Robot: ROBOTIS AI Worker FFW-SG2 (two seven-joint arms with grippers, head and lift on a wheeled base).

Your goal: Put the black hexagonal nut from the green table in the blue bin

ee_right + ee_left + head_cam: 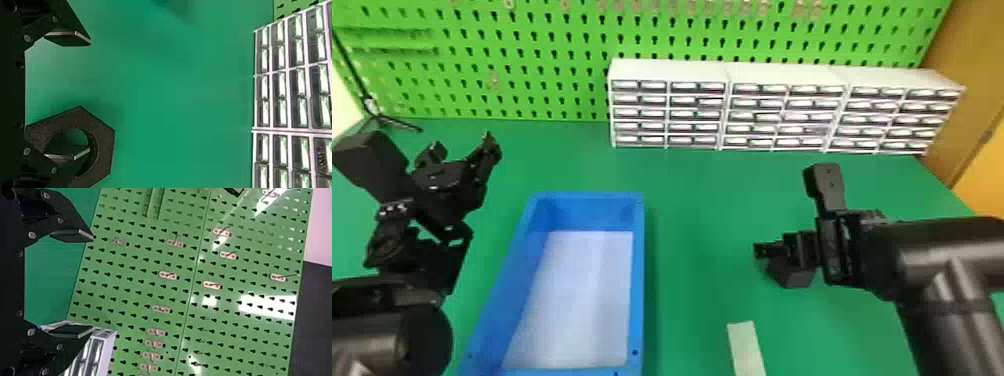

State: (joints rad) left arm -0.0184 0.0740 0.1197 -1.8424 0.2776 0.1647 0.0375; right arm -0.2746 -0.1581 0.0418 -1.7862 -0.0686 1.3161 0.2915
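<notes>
The left gripper is wide open, empty. Right of the bin, the nut lies on the table under the right gripper, spread wide, holding nothing, one finger seemingly over its hole; centre both across opposite flats before lowering.

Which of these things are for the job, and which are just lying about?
For the job:
black hexagonal nut on the green table
blue bin, where it goes
right claw, open near the nut

Just about:
left claw, open, apparently waiting
green pegboard
small-drawer cabinets
pale strip on the table
</notes>
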